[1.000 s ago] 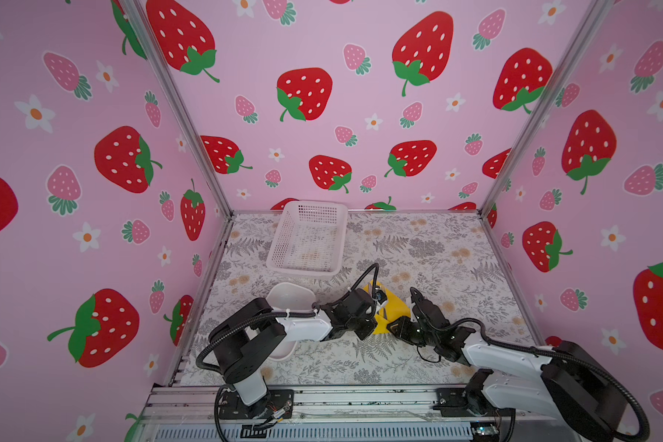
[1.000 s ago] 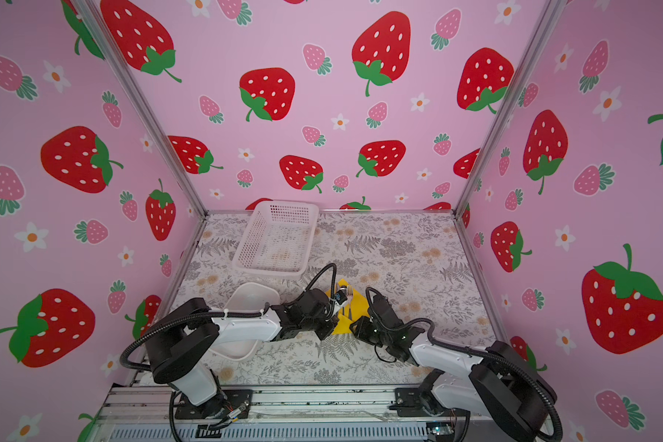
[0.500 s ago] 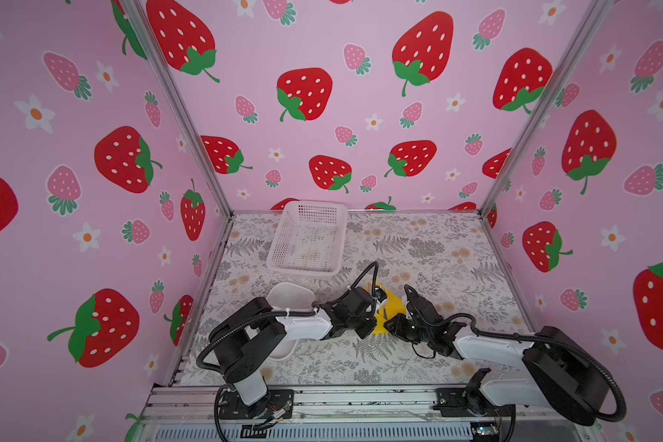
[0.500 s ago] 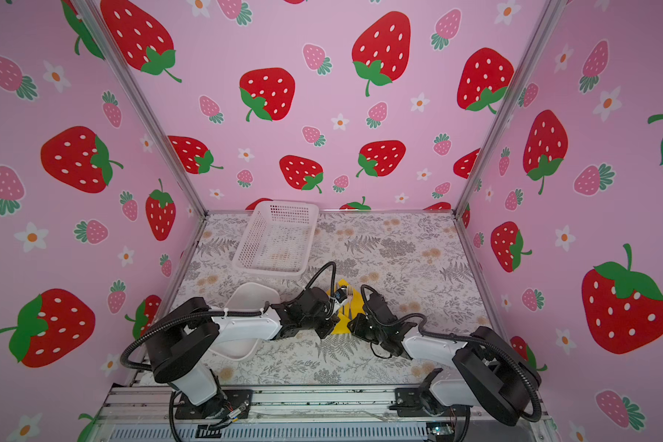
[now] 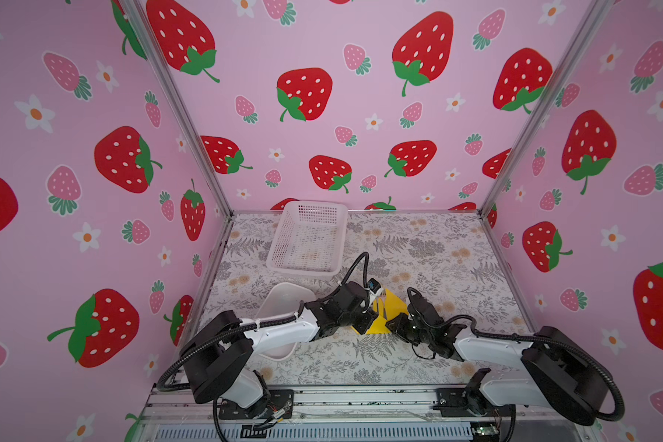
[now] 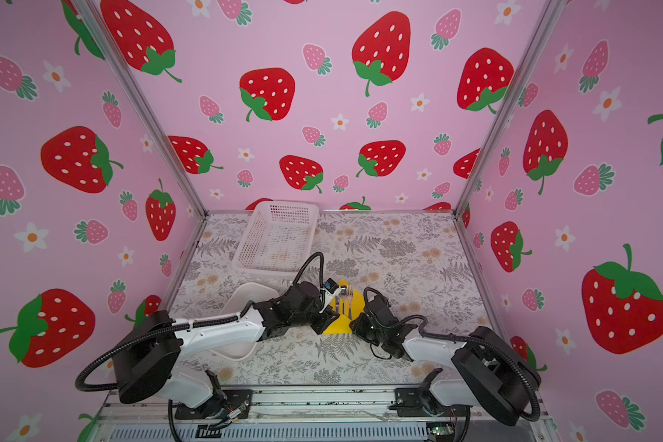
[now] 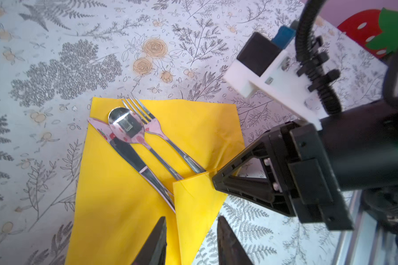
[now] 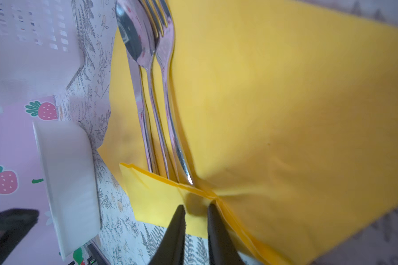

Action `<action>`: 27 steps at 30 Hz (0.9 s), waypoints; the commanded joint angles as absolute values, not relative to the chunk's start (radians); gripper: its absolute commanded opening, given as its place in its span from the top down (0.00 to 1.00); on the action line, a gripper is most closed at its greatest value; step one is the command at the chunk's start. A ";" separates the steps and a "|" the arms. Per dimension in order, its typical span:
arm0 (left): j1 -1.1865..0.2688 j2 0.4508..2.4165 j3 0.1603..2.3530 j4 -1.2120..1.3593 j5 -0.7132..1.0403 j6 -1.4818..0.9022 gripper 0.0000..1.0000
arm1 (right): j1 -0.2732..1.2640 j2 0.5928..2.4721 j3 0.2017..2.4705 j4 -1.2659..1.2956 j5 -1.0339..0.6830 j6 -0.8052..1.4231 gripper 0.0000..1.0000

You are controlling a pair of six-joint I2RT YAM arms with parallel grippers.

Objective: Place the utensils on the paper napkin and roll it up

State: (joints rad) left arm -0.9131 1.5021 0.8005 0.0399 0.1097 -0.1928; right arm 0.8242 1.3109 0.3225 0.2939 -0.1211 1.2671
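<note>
On the table [image 5: 418,245], the basket [image 5: 314,214] and the tray [image 5: 284,298] sit where they did a second ago. The change is all at the napkin [image 7: 115,206], which lies flat near the front, between my two arms. The utensils [image 7: 133,137], a knife, spoon and fork, lie side by side along its diagonal, so placing looks done. One corner [image 7: 193,202] is folded up over the handle ends. My right gripper [image 8: 196,206] has slid in from the side and now has its tips on the crease, jaws a narrow gap apart; whether it pinches the paper or only presses it I cannot tell. My left gripper [image 7: 191,220] has just let go: its jaws stand partly open over the flap, holding nothing. I judge the fold is handed over, leaving the left free to start the roll.
</note>
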 commanded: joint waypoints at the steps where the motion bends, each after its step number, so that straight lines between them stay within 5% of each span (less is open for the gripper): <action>1: -0.899 1.516 0.794 -0.064 0.236 -0.341 0.67 | 0.819 1.315 0.286 0.261 -0.083 1.321 0.79; 27: -0.843 1.652 0.765 -0.057 0.230 -0.498 0.77 | 0.818 1.307 0.288 0.257 -0.075 1.334 0.79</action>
